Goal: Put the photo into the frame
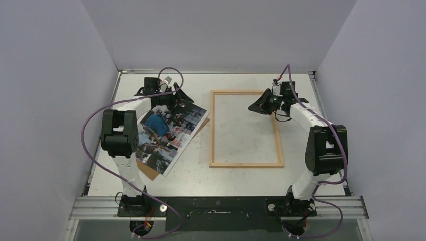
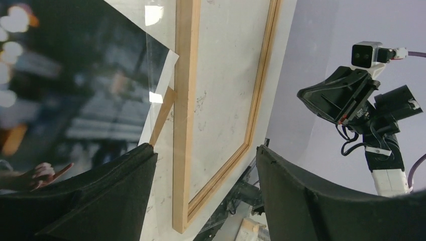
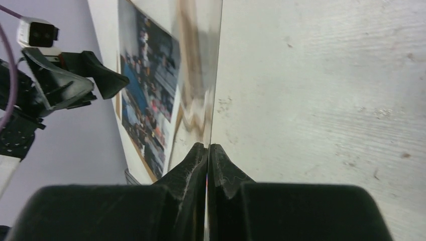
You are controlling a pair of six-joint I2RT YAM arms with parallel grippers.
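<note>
Glossy street-scene photo (image 1: pixel 168 133) lies tilted, left of the thin light-wood frame (image 1: pixel 246 164).
Your left gripper (image 2: pixel 203 147): jaws apart at the photo's far corner. Your right gripper (image 3: pixel 207 145): jaws together, well apart from it.

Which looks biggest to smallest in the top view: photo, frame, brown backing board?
1. frame: largest outline.
2. photo: somewhat smaller, one corner hidden by the left arm.
3. backing board: only slivers show from under the photo, so its full size can't be judged.
</note>
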